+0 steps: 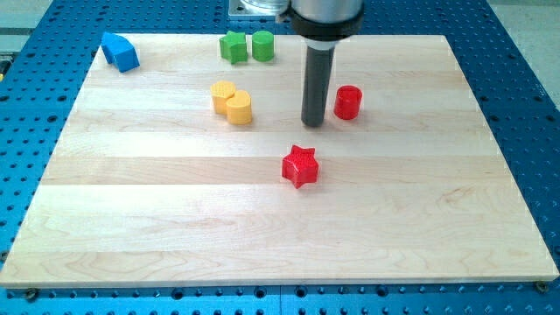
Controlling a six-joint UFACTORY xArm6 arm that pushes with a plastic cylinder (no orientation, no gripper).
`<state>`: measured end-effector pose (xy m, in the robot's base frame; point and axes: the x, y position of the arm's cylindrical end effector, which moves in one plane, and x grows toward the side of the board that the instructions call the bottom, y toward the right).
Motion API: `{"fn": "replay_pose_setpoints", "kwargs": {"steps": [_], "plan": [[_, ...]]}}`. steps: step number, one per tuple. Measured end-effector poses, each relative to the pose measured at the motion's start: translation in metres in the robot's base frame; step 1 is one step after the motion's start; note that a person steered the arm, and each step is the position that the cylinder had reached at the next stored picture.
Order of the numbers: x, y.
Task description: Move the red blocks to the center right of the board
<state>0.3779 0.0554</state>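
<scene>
A red cylinder (pixel 348 102) stands right of the board's middle, in the upper half. A red star block (pixel 300 166) lies near the board's centre, below and left of the cylinder. My tip (pixel 313 123) rests on the board just left of the red cylinder, a small gap apart, and above the red star. The two red blocks are apart from each other.
Two yellow blocks (pixel 232 101) sit together left of my tip. Two green blocks (pixel 247 45) sit at the board's top edge. A blue block (pixel 120 52) lies at the top left corner. The wooden board (pixel 455 219) rests on a blue perforated table.
</scene>
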Motion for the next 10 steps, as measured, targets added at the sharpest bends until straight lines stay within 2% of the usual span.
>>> {"fn": "replay_pose_setpoints", "kwargs": {"steps": [1,2,3,4,5,6,7,8,9,10], "plan": [[-0.027,0.077],[-0.009,0.145],[-0.035,0.149],[-0.050,0.185],[0.006,0.183],[0.000,0.165],[-0.005,0.033],[0.030,-0.098],[0.102,-0.110],[0.109,-0.051]]}}
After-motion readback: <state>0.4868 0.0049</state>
